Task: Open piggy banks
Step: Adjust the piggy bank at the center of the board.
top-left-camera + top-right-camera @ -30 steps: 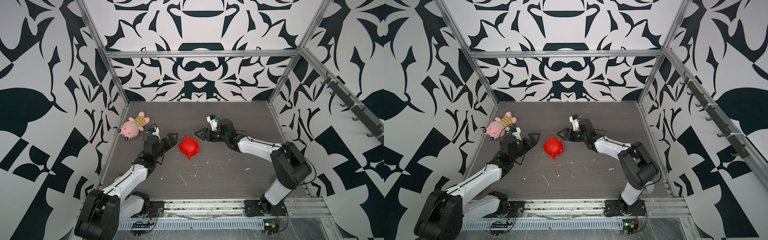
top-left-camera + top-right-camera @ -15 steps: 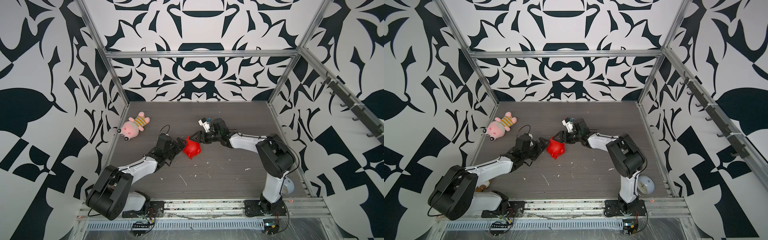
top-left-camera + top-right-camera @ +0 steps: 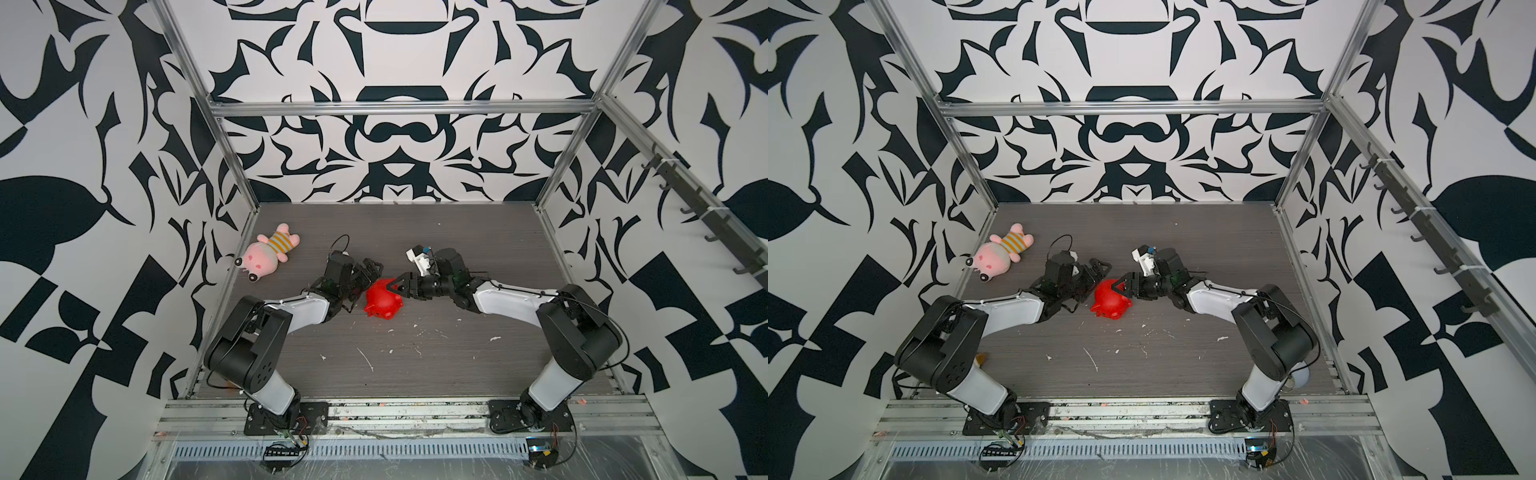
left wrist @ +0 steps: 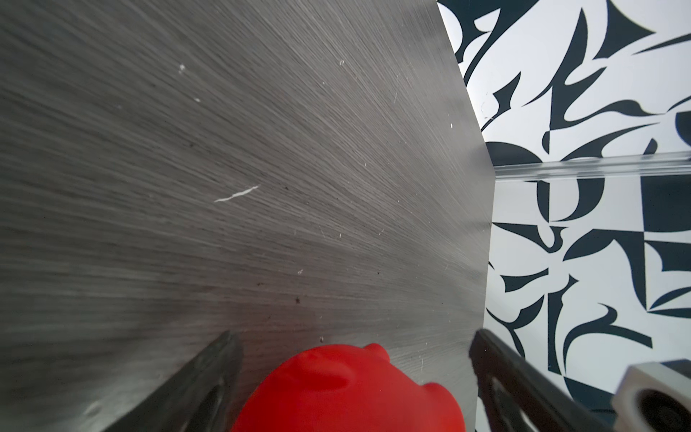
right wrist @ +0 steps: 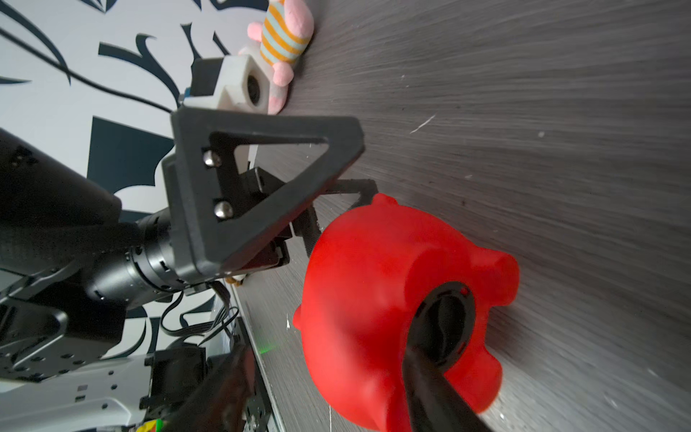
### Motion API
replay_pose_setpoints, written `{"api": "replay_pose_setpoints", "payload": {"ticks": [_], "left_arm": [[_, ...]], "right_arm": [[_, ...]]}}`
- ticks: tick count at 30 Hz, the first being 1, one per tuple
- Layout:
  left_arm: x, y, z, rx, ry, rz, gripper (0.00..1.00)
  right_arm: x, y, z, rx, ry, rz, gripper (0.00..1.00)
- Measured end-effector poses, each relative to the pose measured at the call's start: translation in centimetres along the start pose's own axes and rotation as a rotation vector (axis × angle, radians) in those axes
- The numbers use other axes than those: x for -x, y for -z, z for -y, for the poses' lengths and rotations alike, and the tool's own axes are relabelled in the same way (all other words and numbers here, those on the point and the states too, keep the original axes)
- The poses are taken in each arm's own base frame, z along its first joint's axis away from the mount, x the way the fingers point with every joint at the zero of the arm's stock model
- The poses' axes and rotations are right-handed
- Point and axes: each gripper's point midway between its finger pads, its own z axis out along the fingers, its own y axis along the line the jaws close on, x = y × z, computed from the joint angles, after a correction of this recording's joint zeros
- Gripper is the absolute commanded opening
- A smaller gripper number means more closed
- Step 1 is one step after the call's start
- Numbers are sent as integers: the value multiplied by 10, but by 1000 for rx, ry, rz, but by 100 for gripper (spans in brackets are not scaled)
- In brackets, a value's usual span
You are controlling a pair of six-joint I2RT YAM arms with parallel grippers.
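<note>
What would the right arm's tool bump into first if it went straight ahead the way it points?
The red piggy bank, lying on its side. The right tool points at its belly, with one finger's tip at the black plug; whether it touches is unclear.
</note>
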Motion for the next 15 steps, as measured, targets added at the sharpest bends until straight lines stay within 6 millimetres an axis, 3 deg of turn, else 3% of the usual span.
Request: {"api": "replay_pose_setpoints", "payload": {"ticks": [7, 12, 15], "left_arm": [[4, 26, -8, 63, -65, -24, 99], [4, 38, 4, 62, -119, -60, 100], [0, 37, 3, 66, -130, -85, 99]], "right_arm": [[0, 22, 26, -80, -27, 68, 44], [-6, 21, 33, -85, -21, 66, 33], [-5, 16, 33, -58, -19, 79, 32]]}}
